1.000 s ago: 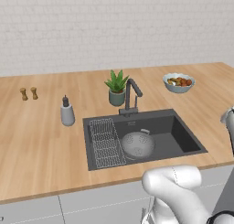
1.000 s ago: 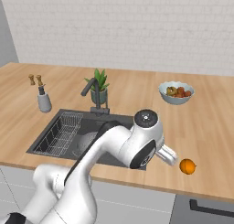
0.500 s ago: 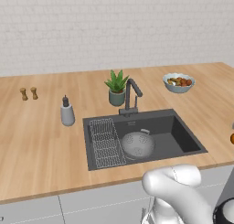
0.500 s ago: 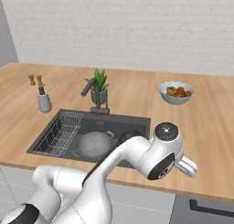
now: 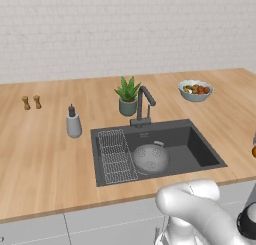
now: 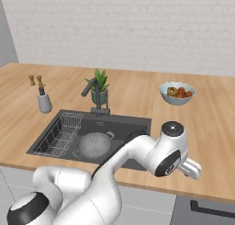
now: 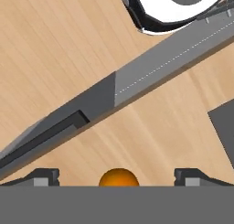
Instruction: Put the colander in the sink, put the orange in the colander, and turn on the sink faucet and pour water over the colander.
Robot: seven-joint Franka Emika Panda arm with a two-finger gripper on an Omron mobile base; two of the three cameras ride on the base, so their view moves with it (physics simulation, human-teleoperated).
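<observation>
The grey holed colander (image 5: 150, 158) (image 6: 94, 143) sits in the dark sink (image 5: 200, 148) (image 6: 126, 126), beside a wire grid (image 5: 116, 155). Behind the basin stands the dark angular sink faucet (image 5: 143, 105) (image 6: 93, 95); no water shows. The orange (image 7: 119, 177) lies on the wooden counter right of the sink, a sliver of it at the picture's edge (image 5: 254, 151). My gripper (image 7: 119, 179) hangs over it, open, one dark fingertip (image 7: 44, 176) on each side of the fruit and apart from it. In the right base view the hand (image 6: 170, 151) hides the orange.
A pale fruit bowl (image 5: 195, 90) (image 6: 176, 93) stands at the back right. A potted plant (image 5: 128, 95) is beside the faucet, a soap bottle (image 5: 73, 125) and two shakers (image 5: 31, 102) to the left. The counter's front edge (image 7: 160, 67) runs close to the orange.
The arm has swung right and down over the front right counter. The hand now covers the orange in the right base view. The jaws stayed open.
</observation>
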